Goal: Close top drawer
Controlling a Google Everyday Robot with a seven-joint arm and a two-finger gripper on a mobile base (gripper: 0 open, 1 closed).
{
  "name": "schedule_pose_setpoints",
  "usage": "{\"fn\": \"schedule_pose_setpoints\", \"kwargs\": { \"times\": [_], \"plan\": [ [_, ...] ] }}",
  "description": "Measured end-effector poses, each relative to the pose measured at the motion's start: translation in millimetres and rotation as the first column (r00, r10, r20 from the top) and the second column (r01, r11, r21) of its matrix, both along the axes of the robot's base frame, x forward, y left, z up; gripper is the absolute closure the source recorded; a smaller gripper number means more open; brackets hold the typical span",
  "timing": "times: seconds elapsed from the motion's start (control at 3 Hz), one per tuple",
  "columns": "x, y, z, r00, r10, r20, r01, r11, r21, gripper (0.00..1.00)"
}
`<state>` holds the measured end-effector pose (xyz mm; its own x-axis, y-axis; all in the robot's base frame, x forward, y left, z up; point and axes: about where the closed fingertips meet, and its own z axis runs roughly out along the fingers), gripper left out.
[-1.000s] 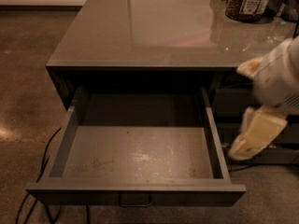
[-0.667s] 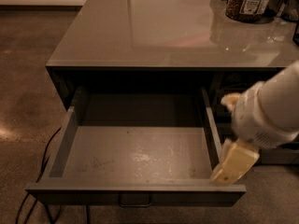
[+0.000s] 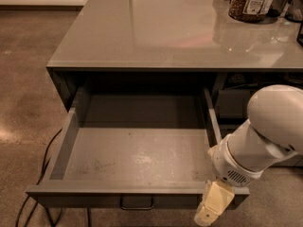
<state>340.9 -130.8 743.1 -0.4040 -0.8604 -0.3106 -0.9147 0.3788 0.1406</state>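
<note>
The top drawer [image 3: 137, 155] stands pulled far out from under the grey counter. It is wide and deep, dark grey, with a lighter scuffed floor and nothing in it. Its front [image 3: 94, 198] runs along the bottom of the view, with a small bar pull [image 3: 136, 204] at its middle. My gripper [image 3: 212, 207] hangs from the white arm [image 3: 265, 136] at the drawer's front right corner, just in front of the drawer front, pointing down.
A glossy grey countertop [image 3: 165, 32] lies above the drawer. A jar of brown contents [image 3: 250, 2] and dark containers stand at its far right. Black cables [image 3: 38, 183] run on the brown floor left of the drawer. An open dark compartment [image 3: 236, 103] lies right of the drawer.
My arm has swung down and left, from beside the drawer's right wall to its front right corner. The drawer has not visibly moved.
</note>
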Motion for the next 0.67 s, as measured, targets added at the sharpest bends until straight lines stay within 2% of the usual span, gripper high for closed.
{"fn": "schedule_pose_setpoints", "kwargs": {
  "times": [0.33, 0.67],
  "plan": [
    [0, 0, 0, 1.0000, 0.000, 0.000, 0.000, 1.000, 0.000, 0.00],
    [-15, 16, 10, 0.9997, 0.006, -0.023, -0.006, 1.000, -0.021, 0.00]
  ]
}}
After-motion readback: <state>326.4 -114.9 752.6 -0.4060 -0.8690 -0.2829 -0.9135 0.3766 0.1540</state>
